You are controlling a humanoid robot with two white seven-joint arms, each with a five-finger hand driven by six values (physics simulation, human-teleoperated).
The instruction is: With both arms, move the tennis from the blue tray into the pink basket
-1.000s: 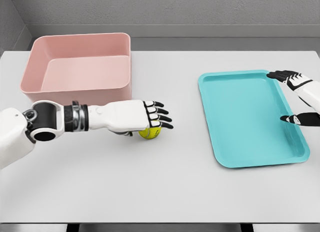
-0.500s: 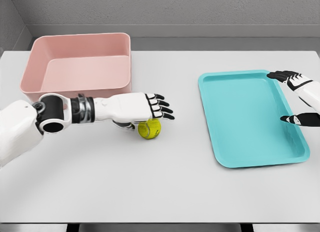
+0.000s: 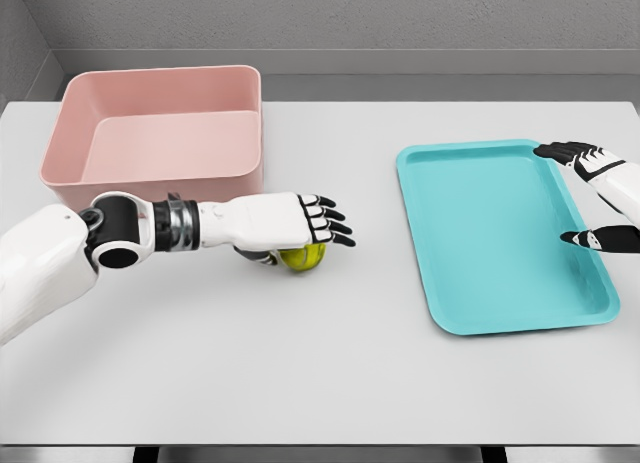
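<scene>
One view, head: left robot hand [image 3: 300, 223] has been lowered over the tennis ball [image 3: 301, 259] since half a second ago, fingers still nearly straight above it, grasp unconfirmed. Ball rests on tabletop [image 3: 330, 363], near pink basket [image 3: 150, 173]. Right robot hand [image 3: 590, 198] hangs spread, empty, over blue tray [image 3: 480, 313].
</scene>
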